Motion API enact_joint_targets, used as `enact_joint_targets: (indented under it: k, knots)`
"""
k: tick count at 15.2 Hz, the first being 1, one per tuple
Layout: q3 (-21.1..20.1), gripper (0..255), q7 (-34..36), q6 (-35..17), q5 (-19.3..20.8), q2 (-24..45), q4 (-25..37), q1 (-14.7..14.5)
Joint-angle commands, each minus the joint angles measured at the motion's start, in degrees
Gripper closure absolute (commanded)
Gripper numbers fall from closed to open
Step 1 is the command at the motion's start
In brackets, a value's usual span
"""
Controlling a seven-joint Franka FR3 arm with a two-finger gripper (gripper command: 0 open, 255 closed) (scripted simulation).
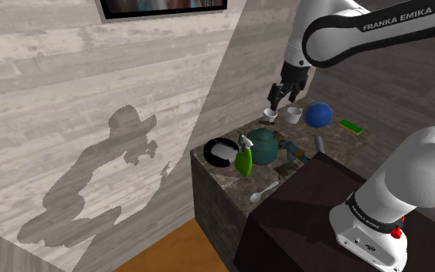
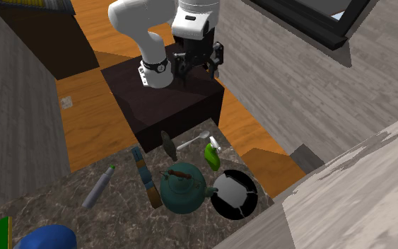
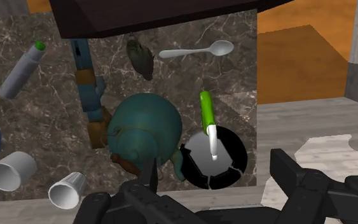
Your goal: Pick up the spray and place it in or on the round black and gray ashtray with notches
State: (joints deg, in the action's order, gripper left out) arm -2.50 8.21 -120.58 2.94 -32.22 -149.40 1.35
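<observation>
Black and grey, the ashtray point(image 1: 217, 159) sits furthest to the shoulder view's left, near the corner of the marbled counter point(image 1: 219, 202). Just to its right stands the spray point(image 1: 244, 161): a slim green bottle with a white trigger head on top, upright as far as we can judge, just beside the ashtray's rim; whether the two touch we cannot tell. Right of the spray, close by, is a teal kettle point(image 1: 264, 147), with a spoon point(image 1: 263, 191) lying nearer the stand point(image 1: 293, 220). Further right, high up, hangs the claw point(image 1: 283, 96), its two fingers spread apart with nothing between them; it is well apart from the spray, and shows just above a white mug point(image 1: 270, 114) and a second mug point(image 1: 294, 114).

We judge the spray light and fairly stiff, likely a thin-walled bottle that gives a little under a hard squeeze, with a smooth skin that could slip. Tall and narrow, it should tip at a nudge, so we want to close on it squarely. The green body just below the white head looks the best place to take hold; the head is uneven and may pivot. The kettle crowds one side, so we would set the fingers clear of it. The ashtray looks shallow, so a bottle set standing there may topple.
</observation>
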Motion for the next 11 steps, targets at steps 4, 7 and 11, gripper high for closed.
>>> enact_joint_targets:
  k: [4,7,11]
  knots:
    - [-0.5,0,1.64,-11.25,-0.24,9.31,-2.0,0.11]
    - [-0.67,0,2.46,-17.8,-0.12,16.03,-1.94,0.35]
    - [-0.88,0,3.68,-25.97,0.35,25.73,-0.56,0.67]
